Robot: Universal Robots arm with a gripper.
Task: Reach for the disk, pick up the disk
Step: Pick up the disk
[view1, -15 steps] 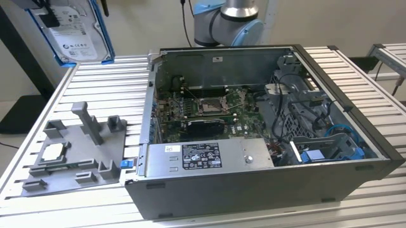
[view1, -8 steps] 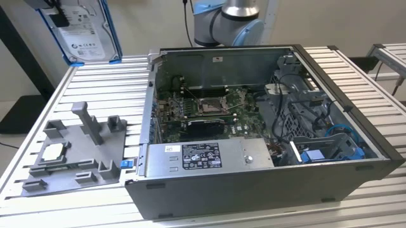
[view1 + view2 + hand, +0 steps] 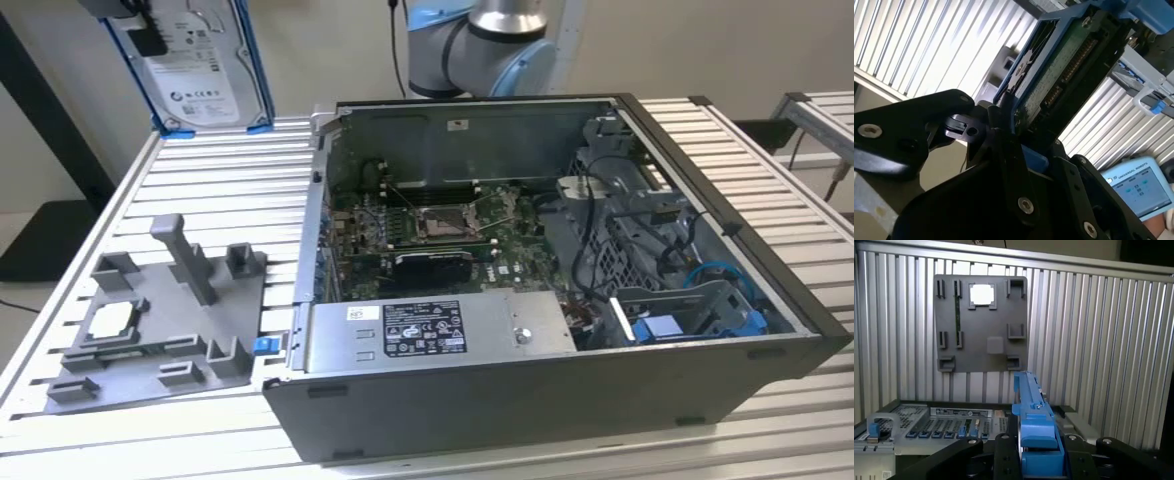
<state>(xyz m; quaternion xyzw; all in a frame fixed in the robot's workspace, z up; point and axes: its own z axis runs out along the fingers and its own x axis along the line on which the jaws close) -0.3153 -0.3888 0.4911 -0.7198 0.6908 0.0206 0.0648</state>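
The disk (image 3: 191, 66), a silver drive with a white label in a blue bracket, hangs upright in the air above the table's far corner at the exterior view's left. My gripper (image 3: 136, 35) is shut on its upper edge. In the second wrist view the black fingers (image 3: 1004, 145) clamp the disk (image 3: 1054, 65), whose green circuit side and blue frame show. In the first wrist view the blue bracket edge of the disk (image 3: 1033, 415) rises from the gripper (image 3: 1039, 460), high above the table.
An open computer case (image 3: 534, 300) lies on the slatted aluminium table (image 3: 200, 180). A grey fixture plate (image 3: 160, 320) with a small silver chip (image 3: 107, 320) sits at the exterior view's left, also seen from above as plate (image 3: 981, 322). The arm's base (image 3: 481, 50) stands behind the case.
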